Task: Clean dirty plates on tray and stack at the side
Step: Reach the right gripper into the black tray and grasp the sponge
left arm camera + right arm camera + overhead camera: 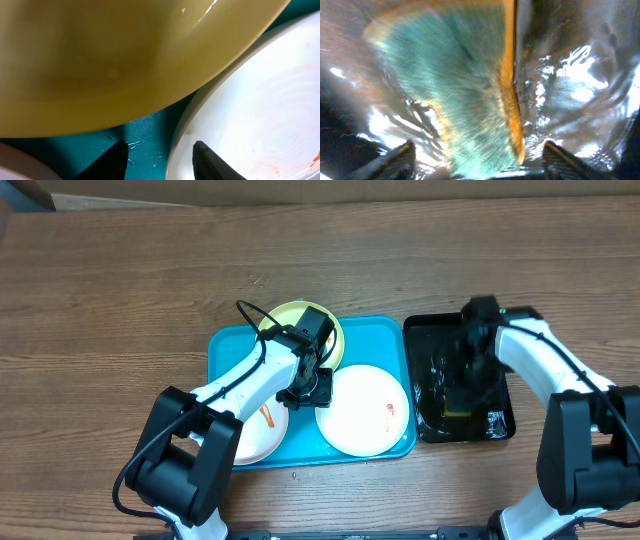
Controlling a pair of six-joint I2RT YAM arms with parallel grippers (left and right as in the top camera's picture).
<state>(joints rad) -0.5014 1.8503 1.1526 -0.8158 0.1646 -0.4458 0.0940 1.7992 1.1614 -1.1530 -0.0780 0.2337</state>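
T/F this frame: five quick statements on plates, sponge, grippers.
1. The yellow-green plate lies on the turquoise tray. True.
2. The sponge lies on the turquoise tray. False: it is in the black tray.
3. The white plate nearest the black tray has an orange-red smear. True.
4. The left gripper grips a plate. False: its jaws stand open astride the right plate's rim.
5. The right gripper is over the black tray. True.

Tabletop [120,270] carries tray [225,345]; three plates in it: rear plate [285,315] behind, left plate [255,435] and right plate [365,410] in front. Smaller tray [500,425] just right of tray, sponge [465,90] inside.
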